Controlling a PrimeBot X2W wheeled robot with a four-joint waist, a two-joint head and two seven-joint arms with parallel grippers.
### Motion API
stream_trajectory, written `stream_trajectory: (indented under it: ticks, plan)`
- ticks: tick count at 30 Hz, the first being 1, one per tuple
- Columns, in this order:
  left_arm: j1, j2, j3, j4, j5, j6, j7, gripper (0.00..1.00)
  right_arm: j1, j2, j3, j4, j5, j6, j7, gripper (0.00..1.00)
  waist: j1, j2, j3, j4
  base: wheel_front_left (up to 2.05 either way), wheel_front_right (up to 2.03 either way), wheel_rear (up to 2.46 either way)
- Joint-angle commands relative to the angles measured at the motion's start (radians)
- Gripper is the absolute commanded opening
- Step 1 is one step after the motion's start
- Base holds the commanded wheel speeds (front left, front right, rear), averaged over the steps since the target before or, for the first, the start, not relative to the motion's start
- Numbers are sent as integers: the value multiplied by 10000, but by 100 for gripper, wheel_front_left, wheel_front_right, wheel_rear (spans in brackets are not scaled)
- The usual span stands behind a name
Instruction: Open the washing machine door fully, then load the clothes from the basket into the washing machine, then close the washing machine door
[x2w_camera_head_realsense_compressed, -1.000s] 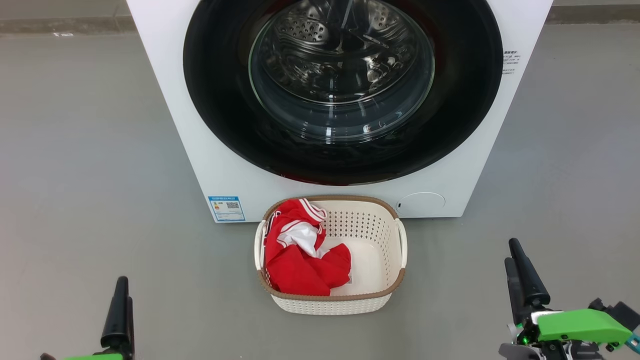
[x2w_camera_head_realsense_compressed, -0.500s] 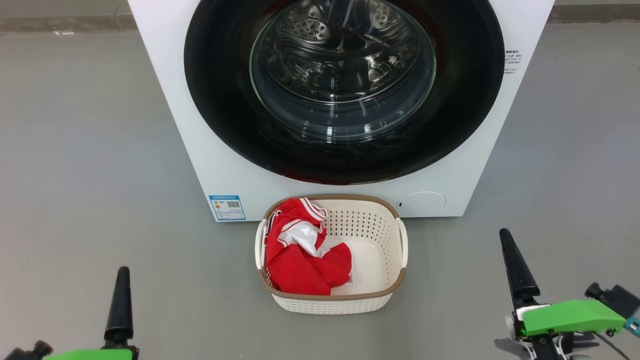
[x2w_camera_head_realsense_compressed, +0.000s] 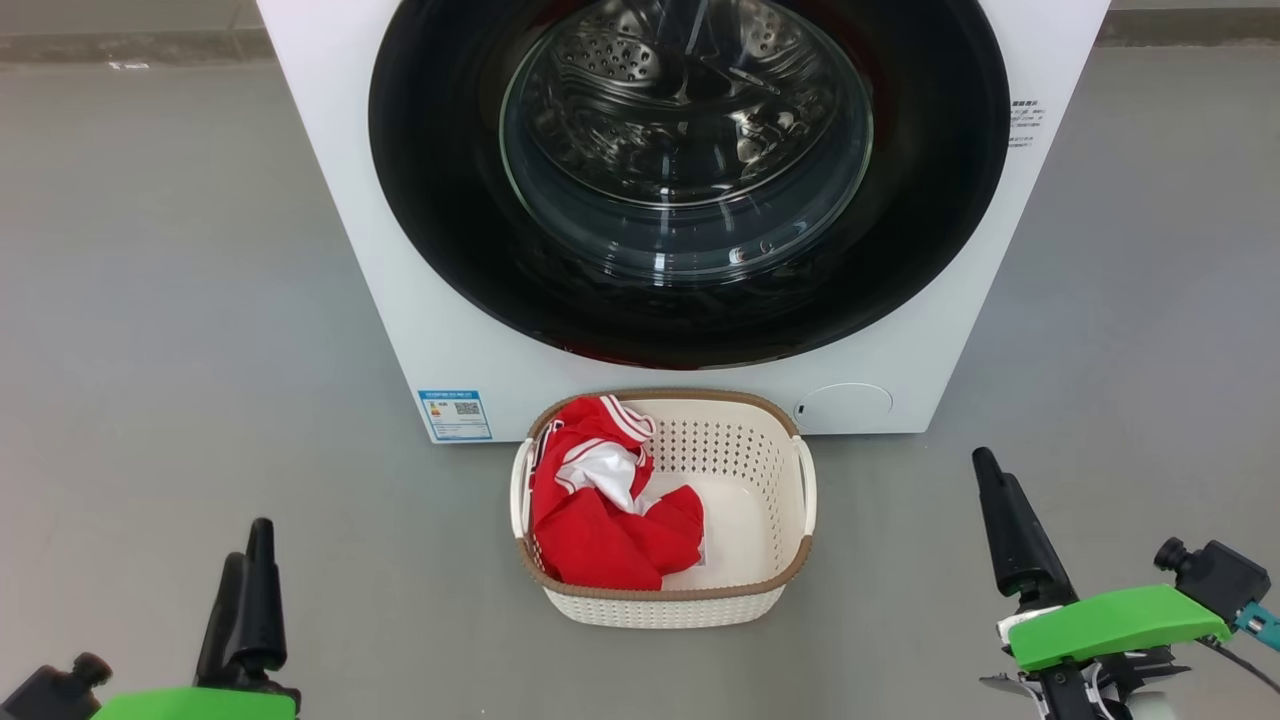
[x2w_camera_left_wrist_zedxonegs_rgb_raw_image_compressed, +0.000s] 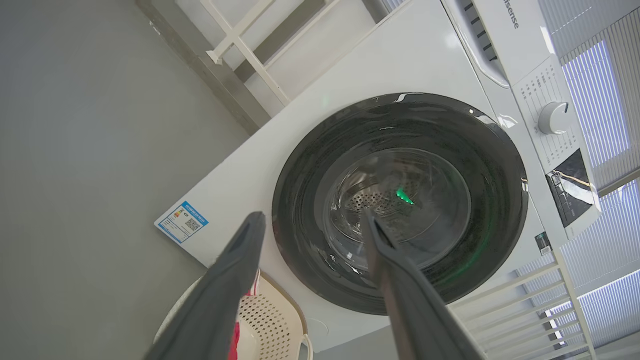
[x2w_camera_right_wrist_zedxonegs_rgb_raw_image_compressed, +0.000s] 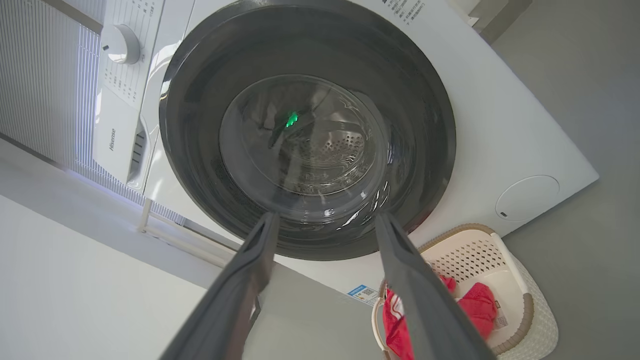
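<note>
- The washing machine door (x2w_camera_head_realsense_compressed: 688, 180) is shut flat against the front of the washing machine (x2w_camera_head_realsense_compressed: 450, 350), its glass bowl showing the steel drum behind it.
- The left gripper (x2w_camera_left_wrist_zedxonegs_rgb_raw_image_compressed: 314, 214) is released, jaws spread wide with nothing between them. In the head view it sits low at the left, well short of the machine.
- The right gripper (x2w_camera_right_wrist_zedxonegs_rgb_raw_image_compressed: 326, 216) is likewise released and empty, low at the right and pointing toward the door.
- The clothes (x2w_camera_head_realsense_compressed: 600, 520) lie bunched in the left half of the basket (x2w_camera_head_realsense_compressed: 665, 595), which stands on the floor (x2w_camera_head_realsense_compressed: 150, 300) just in front of the machine, below the door.
- The door is probably stiff and fairly heavy, swinging on a hinge. Its glossy face looks slippery, so a flat push would likely slide.
- No handle shows clearly, and I cannot tell which side is hinged. The outer rim edge looks like the place to hook a finger.
- The clothes look light, soft and limp, best pinched at a raised fold on top. Loose ends may trail or catch the basket rim.
</note>
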Motion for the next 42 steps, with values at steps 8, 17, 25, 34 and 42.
stream_trajectory:
  ticks: [8, 17, 25, 34, 42]
  plan:
    - [-424, 258, 195, -279, 2032, -82, -373, 100, -631, -170, 369, -297, -1653, 10, -368, 100, 0, 0, 1, 29, 0, 0, 0]
    - [-447, 229, 213, -201, 3778, -91, -610, 100, -702, -257, 533, -243, -3013, 11, -605, 100, 0, 0, -34, 62, 0, 0, 0]
    - [-444, 269, 74, -145, 5218, -99, -847, 100, -773, -291, 692, -162, -4385, 12, -842, 100, 0, 0, -84, 57, 0, 0, 0]
    - [-399, 239, 55, -45, 6050, -108, -1114, 100, -833, -320, 814, -46, -5612, 13, -1110, 100, 0, 0, -126, 65, 0, 0, 0]
    - [-400, 300, 61, 18, 7077, -117, -1381, 100, -948, -325, 901, 117, -6710, 14, -1377, 100, 0, 0, -138, 87, 0, 0, 0]
